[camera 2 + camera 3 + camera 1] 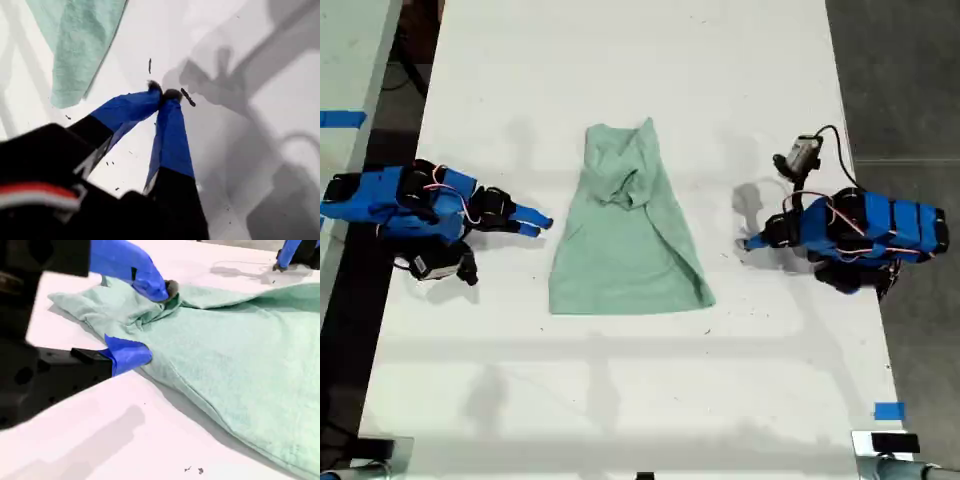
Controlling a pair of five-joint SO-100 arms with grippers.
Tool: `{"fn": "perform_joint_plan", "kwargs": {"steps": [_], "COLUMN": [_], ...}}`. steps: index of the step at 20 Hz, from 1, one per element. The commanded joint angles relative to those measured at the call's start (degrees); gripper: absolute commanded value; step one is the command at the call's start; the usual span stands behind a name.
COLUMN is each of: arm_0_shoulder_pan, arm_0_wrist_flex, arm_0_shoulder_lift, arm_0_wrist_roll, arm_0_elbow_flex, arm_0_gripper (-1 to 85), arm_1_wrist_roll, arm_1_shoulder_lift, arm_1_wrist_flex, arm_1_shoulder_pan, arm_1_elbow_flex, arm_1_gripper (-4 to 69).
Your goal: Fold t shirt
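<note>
Pale mint-green wrinkled fabric t shirt [625,235] lies mid-frame on the white counter [620,60]. At its edge the second claw [152,322] gapes open; the first claw [164,93] rests closed, apart. Best to pinch one layer fully before lifting.

T shirt [630,235]: pale mint-green, soft, wrinkled fabric, lying flat on the white table near the middle of the exterior view. Narrow end points to that view's top and is bunched into creases; wide end flares toward the bottom. A fold line runs diagonally down toward its lower right corner.
</note>
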State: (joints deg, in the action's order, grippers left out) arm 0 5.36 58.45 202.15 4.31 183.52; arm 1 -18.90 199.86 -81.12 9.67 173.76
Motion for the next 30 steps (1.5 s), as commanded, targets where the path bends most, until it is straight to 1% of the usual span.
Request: {"fn": "perform_joint_plan", "kwargs": {"steps": [1,7,9,11,14,15,17,20,21,22,23,24,26,27,28,30], "arm_0_shoulder_pan": [10.02,10.63,10.2,10.11,10.9,10.9,10.55,10.9,10.9,10.81,10.55,10.37,10.63,10.72,10.63,10.37], "arm_0_wrist_flex": [0.09,0.09,0.09,0.09,0.09,0.09,0.09,0.09,0.09,0.09,0.09,0.09,0.09,0.09,0.09,0.09], "arm_0_shoulder_lift": [0.53,0.53,0.53,0.53,0.53,0.53,0.53,0.53,0.53,0.53,0.53,0.53,0.53,0.53,0.53,0.53], "arm_0_wrist_roll": [0.88,1.14,1.14,1.41,1.49,1.49,1.49,1.49,1.49,1.49,1.58,1.58,1.58,1.58,1.58,1.58], "arm_0_elbow_flex": [1.05,1.14,1.14,1.14,1.14,1.14,1.14,1.14,1.14,1.14,1.14,1.14,1.14,1.14,1.14,1.14], "arm_0_gripper": [-0.1,-0.1,-0.1,-0.1,-0.1,-0.1,-0.1,-0.1,-0.1,-0.1,-0.1,-0.1,-0.1,-0.1,-0.1,-0.1], "arm_1_wrist_roll": [0.0,-0.18,1.32,0.0,3.87,6.33,12.48,16.52,17.84,18.54,19.25,19.86,19.51,18.46,16.96,16.35], "arm_1_shoulder_lift": [0.62,0.62,0.62,0.18,-3.78,-7.56,-25.22,-53.53,-59.5,-64.07,-68.73,-74.0,-86.48,-91.93,-96.77,-102.04], "arm_1_wrist_flex": [0.88,0.88,0.88,0.18,-0.44,-1.58,-2.64,-2.64,-2.81,-2.81,-3.43,-4.83,-9.14,-9.49,-9.93,-10.2], "arm_1_shoulder_pan": [-0.18,0.0,-0.53,0.97,-0.88,-1.32,-3.87,-9.49,-10.72,-12.04,-13.54,-15.21,-18.11,-19.34,-20.04,-19.86], "arm_1_elbow_flex": [2.72,2.72,2.72,2.02,-2.02,-6.06,-18.02,-40.52,-46.14,-51.15,-56.34,-62.49,-76.11,-81.47,-85.61,-87.71], "arm_1_gripper": [1.6,1.6,1.2,0.8,0.1,-0.2,-1.1,-1.3,0.7,7.3,12.4,17.3,20.6,27.0,28.7,29.2]}}
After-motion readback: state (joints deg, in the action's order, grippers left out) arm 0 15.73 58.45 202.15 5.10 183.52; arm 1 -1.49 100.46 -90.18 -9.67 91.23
